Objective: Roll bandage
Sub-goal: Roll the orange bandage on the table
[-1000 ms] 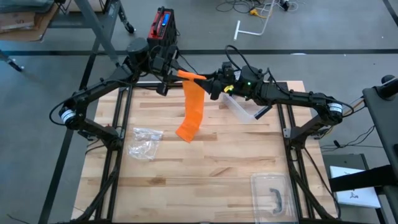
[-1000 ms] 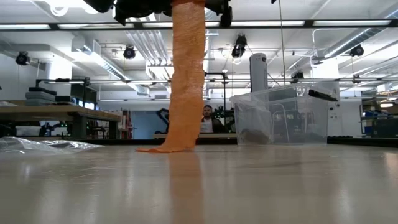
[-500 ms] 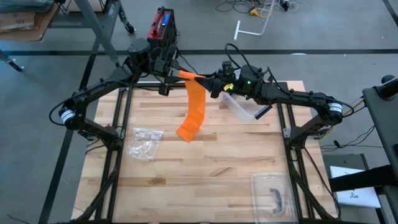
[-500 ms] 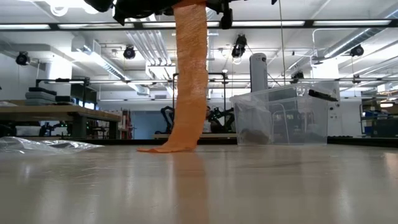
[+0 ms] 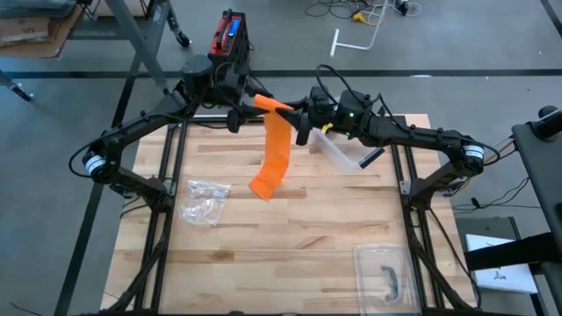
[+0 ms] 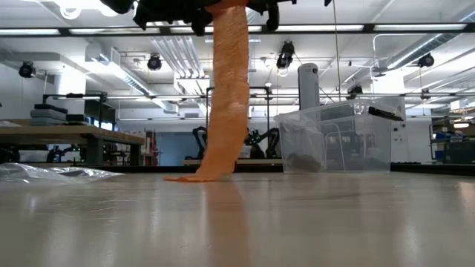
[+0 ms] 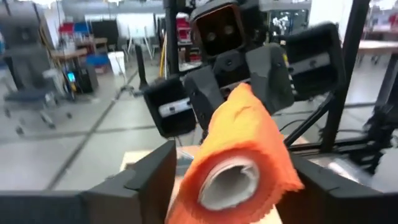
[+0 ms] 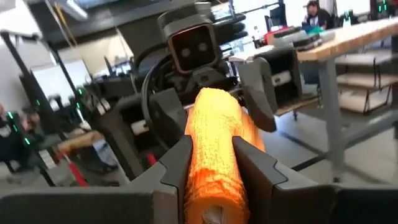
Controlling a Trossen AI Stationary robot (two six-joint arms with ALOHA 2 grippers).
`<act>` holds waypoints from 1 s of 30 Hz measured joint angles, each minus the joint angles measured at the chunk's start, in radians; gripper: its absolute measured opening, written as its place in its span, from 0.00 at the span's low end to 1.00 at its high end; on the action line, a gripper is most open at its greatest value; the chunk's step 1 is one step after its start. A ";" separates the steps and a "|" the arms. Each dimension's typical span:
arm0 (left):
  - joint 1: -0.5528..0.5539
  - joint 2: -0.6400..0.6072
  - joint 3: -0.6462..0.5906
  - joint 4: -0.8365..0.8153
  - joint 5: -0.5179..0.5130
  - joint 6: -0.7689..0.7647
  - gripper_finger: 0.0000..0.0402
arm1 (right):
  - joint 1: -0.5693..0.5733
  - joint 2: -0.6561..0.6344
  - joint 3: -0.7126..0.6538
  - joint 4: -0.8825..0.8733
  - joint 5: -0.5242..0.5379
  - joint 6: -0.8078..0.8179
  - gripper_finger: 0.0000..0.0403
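An orange bandage roll (image 5: pixel 270 106) hangs high over the table's far edge, between my two grippers. Its loose strip (image 6: pixel 226 96) drops to the wooden table (image 5: pixel 299 228), where its lower end (image 5: pixel 262 188) lies crumpled. My right gripper (image 8: pixel 216 167) comes from the right and is shut on the roll (image 8: pixel 214 124). My left gripper (image 7: pixel 236 171) faces the roll's other end, whose white core (image 7: pixel 229 182) shows. Its fingers stand open on either side of that end, with a gap to the roll. My right gripper pinches the roll's curved sides at its right-hand end (image 8: pixel 214 155) between its two fingers (image 8: pixel 180 165). The fingers reach in level from the table's right and lie along the roll. The roll is lifted clear and about level, with the strip hanging below it.
A clear plastic bin (image 5: pixel 338 151) stands at the far right, just under the right arm. A crumpled clear bag (image 5: pixel 204 200) lies at the left. A clear lid with a dark handle (image 5: pixel 385 272) sits near the front right corner. A red device (image 5: pixel 228 35) stands beyond the far edge.
Both hands have stayed in place while their wrists rolled. The left gripper has opened off the roll's end, and one of its fingers now shows apart from the strip's top in the low view. The strip's top has shifted slightly rightward in that view. Its lower end has stayed on the table.
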 joint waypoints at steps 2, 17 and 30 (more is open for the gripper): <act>0.000 0.000 0.000 -0.017 0.000 -0.040 0.59 | 0.000 -0.001 0.000 -0.011 -0.003 -0.056 0.22; 0.006 -0.002 0.000 -0.092 0.176 -0.150 0.71 | 0.004 -0.003 0.000 -0.075 -0.020 -0.355 0.22; 0.005 0.005 0.000 -0.091 0.156 -0.094 0.51 | 0.026 -0.003 0.000 -0.068 -0.011 -0.456 0.22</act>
